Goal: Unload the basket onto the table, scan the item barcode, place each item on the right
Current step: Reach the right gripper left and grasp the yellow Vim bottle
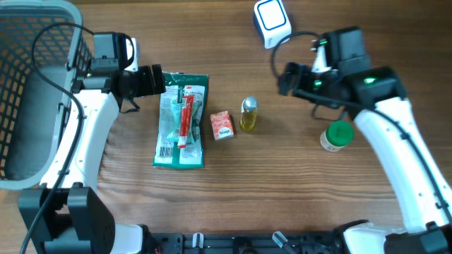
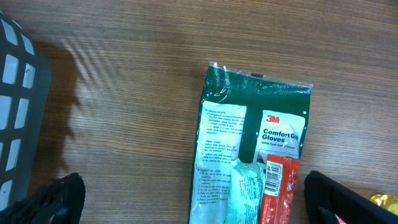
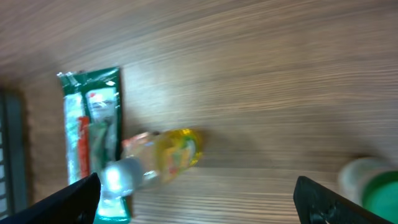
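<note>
Scene: two arms poised over a wooden table (image 1: 296,190), with several goods laid out between them.
Left gripper (image 1: 157,82): fingers (image 2: 59,199) spread wide with nothing held, hovering at one short end of the glove pack (image 1: 180,120).
Right gripper (image 1: 284,79): fingers (image 3: 78,199) wide apart and empty. The bottle (image 3: 177,152) lies ahead of them, the jar (image 3: 373,186) just outside one finger.
Item: judged to be the glove pack, since it is the thing nearest the left fingers. It lies flat, its sealed edge ahead of the fingertips and its body running back between them, nearer one finger than the other.
On top: a red tube (image 1: 186,121) and a clear sachet (image 2: 245,193) rest on the pack.
Barcode: a striped patch (image 1: 164,149) at the pack's far end from the left fingers looks like it, and it faces up.
Scanner (image 1: 272,21): white and blue, off to one side of the right fingers, well apart from the pack.
Handling: probably light, floppy and slick in its film, so it is likely to sag or slide, and the loose tube could roll off.
Hold: best pinched across the sealed edge nearest the left fingers, leaving the striped end uncovered.
Also: a small red box (image 1: 222,125) and a basket (image 1: 28,92) behind the left arm.
</note>
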